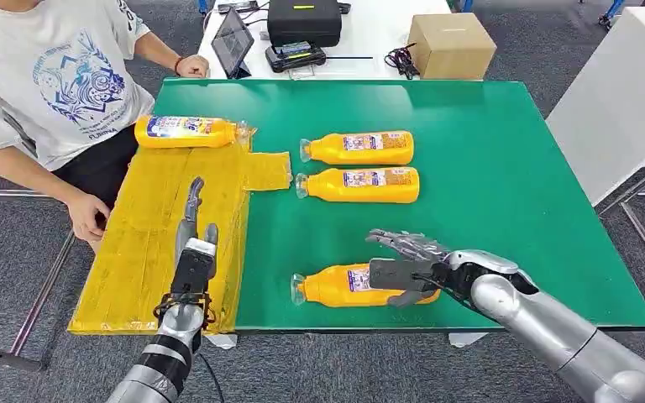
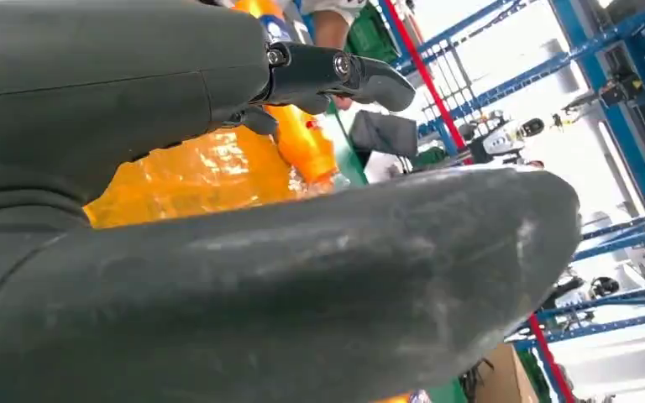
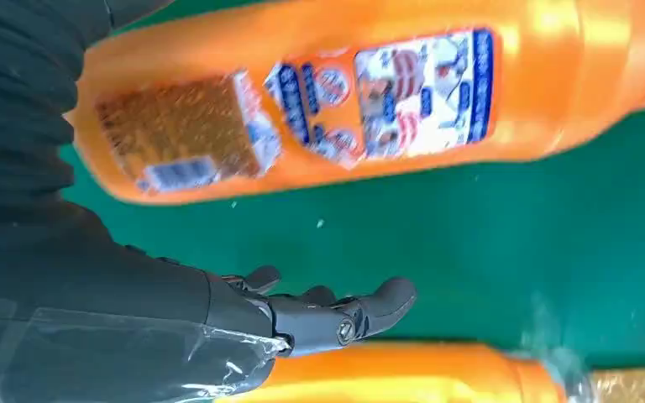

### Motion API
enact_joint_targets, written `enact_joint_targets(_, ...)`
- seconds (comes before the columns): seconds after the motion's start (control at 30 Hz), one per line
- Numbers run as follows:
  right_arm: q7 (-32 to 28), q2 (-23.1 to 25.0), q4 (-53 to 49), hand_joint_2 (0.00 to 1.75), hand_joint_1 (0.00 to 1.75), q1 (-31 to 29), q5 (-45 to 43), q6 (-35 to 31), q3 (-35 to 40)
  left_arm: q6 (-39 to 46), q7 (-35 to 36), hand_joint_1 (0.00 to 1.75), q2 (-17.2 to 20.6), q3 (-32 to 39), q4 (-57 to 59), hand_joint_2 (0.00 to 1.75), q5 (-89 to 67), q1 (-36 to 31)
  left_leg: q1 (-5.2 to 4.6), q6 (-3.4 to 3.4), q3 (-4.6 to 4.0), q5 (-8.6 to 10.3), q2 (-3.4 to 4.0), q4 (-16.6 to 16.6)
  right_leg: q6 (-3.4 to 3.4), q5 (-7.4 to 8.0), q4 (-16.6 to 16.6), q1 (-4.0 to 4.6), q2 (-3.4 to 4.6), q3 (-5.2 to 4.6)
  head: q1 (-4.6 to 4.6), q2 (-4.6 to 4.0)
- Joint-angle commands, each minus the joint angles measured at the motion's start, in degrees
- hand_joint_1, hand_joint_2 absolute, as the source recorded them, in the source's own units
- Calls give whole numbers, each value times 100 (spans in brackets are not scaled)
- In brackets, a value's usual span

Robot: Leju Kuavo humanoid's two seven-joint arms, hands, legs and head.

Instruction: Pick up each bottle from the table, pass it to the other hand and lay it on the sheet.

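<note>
My right hand point(image 1: 403, 267) hangs spread over the nearest bottle point(image 1: 336, 285), holding nothing: the pickup is starting, and closing around its body comes next. My left hand point(image 1: 191, 243), open, waits above the sheet point(image 1: 143, 252). Four bottles: this one, two beyond it, one lying on the sheet's far edge.

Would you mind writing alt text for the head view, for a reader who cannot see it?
The robot's right hand reaches, fingers spread, over the nearest orange bottle lying on a green table. Its left hand hovers empty above a yellow sheet holding one bottle; two more bottles lie mid-table, and a seated person waits beside it.
</note>
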Motion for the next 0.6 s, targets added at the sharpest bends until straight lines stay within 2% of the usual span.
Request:
enact_joint_targets(0.03,35,362,680,175,0,-345,123,-27,740,-20,23,0,27,-165,628,0,54,-378,6,-9,12,-2,10,-2,-11,2,-5,7,8,10,2,0)
enact_joint_targets(0.2,57,398,742,175,0,-310,215,-56,843,0,16,0,-2,-183,667,0,59,-426,6,-9,14,-3,10,-2,-11,1,-5,7,7,12,2,0)
enact_joint_targets(0.23,83,318,629,175,0,-458,437,-229,945,25,-324,0,-43,-122,522,0,219,-459,4,-6,11,-2,8,-2,-8,1,-3,5,6,9,2,0)
enact_joint_targets(0.27,83,318,629,175,0,-458,437,-229,945,25,-324,0,-43,-122,522,0,219,-459,5,-8,13,-3,10,-1,-10,0,-3,5,7,10,2,0)
enact_joint_targets(0.3,302,103,251,175,0,-752,145,4,937,-11,-118,0,-31,-232,417,0,247,-611,3,-8,7,-3,10,3,-10,-1,2,4,7,4,2,0)
enact_joint_targets(0.37,478,-19,59,175,0,-897,80,125,945,-34,123,0,-5,-334,256,0,181,-620,2,-6,-3,-3,10,8,-9,-1,10,2,7,-6,2,0)
enact_joint_targets(0.6,701,-171,140,175,0,-780,513,22,1127,-32,66,0,-23,-362,403,0,206,-580,6,-10,11,-5,7,5,-13,-3,1,7,3,10,4,0)
